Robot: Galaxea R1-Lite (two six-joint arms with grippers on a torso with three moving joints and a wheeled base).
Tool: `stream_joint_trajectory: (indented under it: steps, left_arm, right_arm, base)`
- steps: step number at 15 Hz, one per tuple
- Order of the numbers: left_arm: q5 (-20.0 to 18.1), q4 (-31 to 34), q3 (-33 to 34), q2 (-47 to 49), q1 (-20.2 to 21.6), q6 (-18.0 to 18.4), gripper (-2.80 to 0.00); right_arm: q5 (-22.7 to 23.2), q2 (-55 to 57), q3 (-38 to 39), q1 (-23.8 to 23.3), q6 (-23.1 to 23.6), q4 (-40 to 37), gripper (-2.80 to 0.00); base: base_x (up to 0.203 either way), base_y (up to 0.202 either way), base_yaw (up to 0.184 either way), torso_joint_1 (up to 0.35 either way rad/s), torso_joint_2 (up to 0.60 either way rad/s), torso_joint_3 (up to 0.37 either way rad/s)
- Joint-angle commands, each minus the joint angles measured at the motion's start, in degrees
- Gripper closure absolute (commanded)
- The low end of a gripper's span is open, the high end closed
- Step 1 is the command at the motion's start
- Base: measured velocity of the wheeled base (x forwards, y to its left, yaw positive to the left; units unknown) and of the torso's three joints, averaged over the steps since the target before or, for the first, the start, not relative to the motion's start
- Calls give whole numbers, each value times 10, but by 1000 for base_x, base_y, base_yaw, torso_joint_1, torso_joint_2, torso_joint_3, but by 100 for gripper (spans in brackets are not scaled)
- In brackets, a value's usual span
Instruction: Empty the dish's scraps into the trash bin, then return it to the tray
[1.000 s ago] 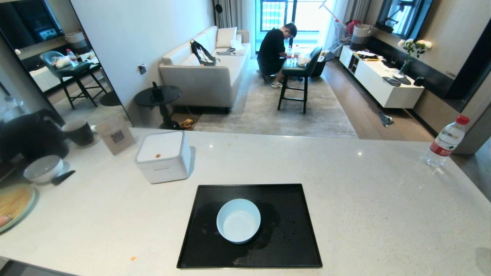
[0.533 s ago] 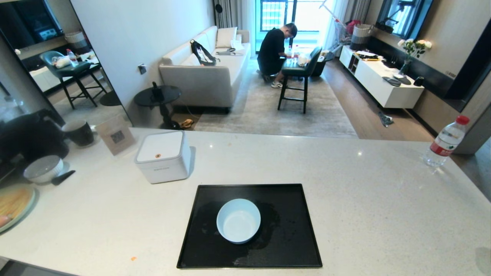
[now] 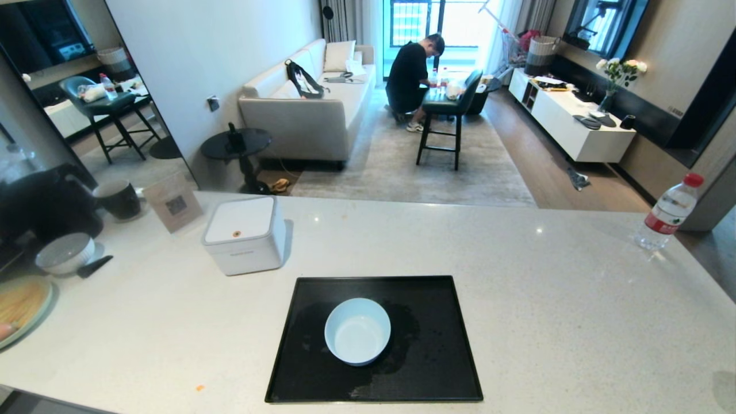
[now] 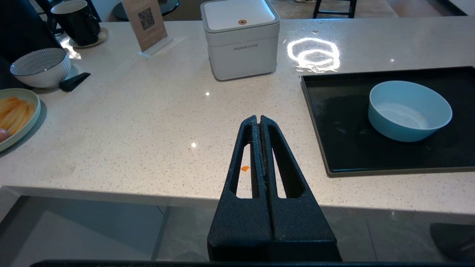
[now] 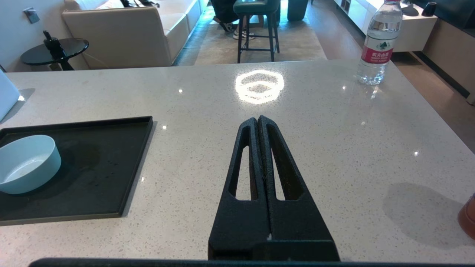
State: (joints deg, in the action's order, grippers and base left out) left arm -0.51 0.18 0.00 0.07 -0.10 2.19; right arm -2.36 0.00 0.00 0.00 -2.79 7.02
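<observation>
One dish point(image 3: 357, 330), a small smooth round bowl, pale blue-white, is sitting upright near the middle of one black glossy tray point(image 3: 437, 345) with a low rim, on the pale speckled surface point(image 3: 546, 299). The bowl is looking empty; only a faint sheen inside. One white cube box point(image 3: 244, 234) is standing just beyond the tray's far left corner. One tiny orange bit point(image 4: 245, 168) is lying on the surface near the front edge, possibly a scrap, too small to say. One ribbed bowl point(image 4: 41, 67), one plate of yellow sticks point(image 4: 16, 113), one water bottle point(image 5: 378, 42) well apart. Left hand point(image 4: 258, 119): fingers pressed together, holding nothing, hanging at the surface's front edge. Right hand point(image 5: 257, 120): fingers together, holding nothing, touching nothing, over bare surface beside the tray.
</observation>
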Motion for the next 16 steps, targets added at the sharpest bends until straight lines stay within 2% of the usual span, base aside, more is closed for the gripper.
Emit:
stream_joint_trajectory:
  steps: [1, 16]
  left_arm:
    - [0, 0, 0, -1, 0, 0, 0]
    - [0, 0, 0, -1, 0, 0, 0]
  right_arm:
    - [0, 0, 0, 0, 0, 0, 0]
    - [-1, 0, 0, 0, 0, 0, 0]
  base:
    - [0, 0, 0, 0, 0, 0]
    - [0, 0, 0, 0, 0, 0]
